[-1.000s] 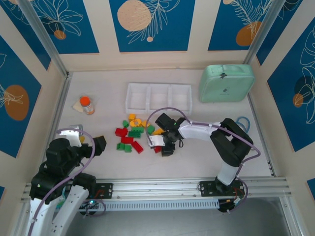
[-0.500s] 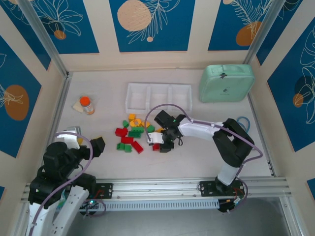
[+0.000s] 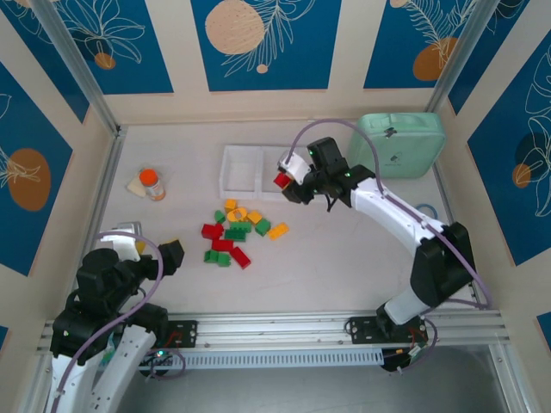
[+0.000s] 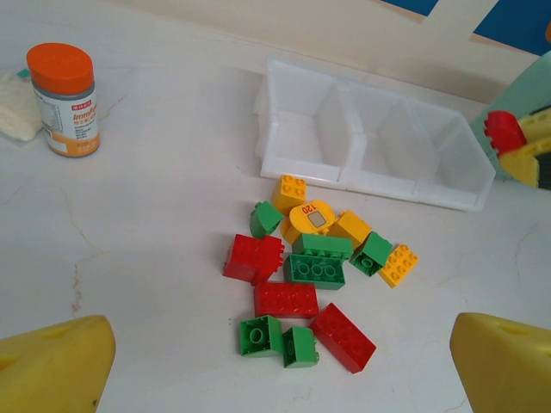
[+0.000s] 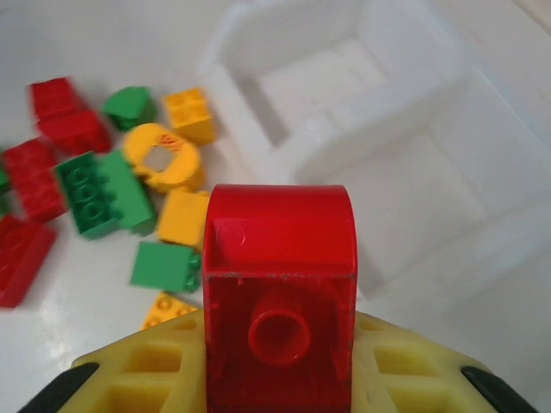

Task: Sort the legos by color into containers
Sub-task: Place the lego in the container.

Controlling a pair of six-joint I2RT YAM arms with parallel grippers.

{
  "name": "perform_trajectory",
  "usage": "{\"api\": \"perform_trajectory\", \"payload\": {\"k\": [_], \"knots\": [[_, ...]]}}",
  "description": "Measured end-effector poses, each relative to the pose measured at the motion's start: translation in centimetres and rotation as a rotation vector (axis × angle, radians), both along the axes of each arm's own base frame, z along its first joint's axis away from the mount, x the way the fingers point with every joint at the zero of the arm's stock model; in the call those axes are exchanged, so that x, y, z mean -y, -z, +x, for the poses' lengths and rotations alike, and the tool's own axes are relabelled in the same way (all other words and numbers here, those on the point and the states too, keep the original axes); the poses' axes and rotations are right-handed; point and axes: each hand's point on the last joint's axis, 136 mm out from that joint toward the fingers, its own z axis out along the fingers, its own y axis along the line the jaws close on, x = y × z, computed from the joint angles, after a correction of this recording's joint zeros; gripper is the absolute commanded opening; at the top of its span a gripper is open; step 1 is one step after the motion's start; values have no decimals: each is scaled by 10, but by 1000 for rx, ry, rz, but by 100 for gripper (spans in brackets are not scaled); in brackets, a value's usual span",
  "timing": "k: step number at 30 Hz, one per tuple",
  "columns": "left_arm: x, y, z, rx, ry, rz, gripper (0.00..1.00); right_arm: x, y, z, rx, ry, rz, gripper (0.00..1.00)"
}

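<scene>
Right wrist view: my right pincer (image 3: 289,183) grips one red brick (image 5: 280,258), up in the air over the near edge of the white tray (image 5: 310,142), by its middle box. The other bricks (image 4: 310,267) lie in a heap on the table (image 4: 155,258) near the tray. My left pincer (image 3: 172,252) is wide and holds nothing.

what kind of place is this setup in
Probably a robot lab test cell, not a home: a white table boxed in by blue leaf-print panels, a left arm and right arm bolted to an aluminium rail, and staged legos near a three-compartment tray.
</scene>
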Motion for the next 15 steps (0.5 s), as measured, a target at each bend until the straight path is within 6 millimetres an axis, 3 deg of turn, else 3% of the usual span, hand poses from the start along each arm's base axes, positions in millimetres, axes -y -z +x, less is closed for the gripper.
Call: {"api": "perform_trajectory", "payload": {"k": [6,11,15], "knots": [[0,0,0,0,0,0,99,43,17,65,-182,396,46,0],[0,0,0,1,1,0,99,76,33,78,-294,588,84,5],[0,0,0,3,0,0,99,77,44,89,-339,629,82,12]]}}
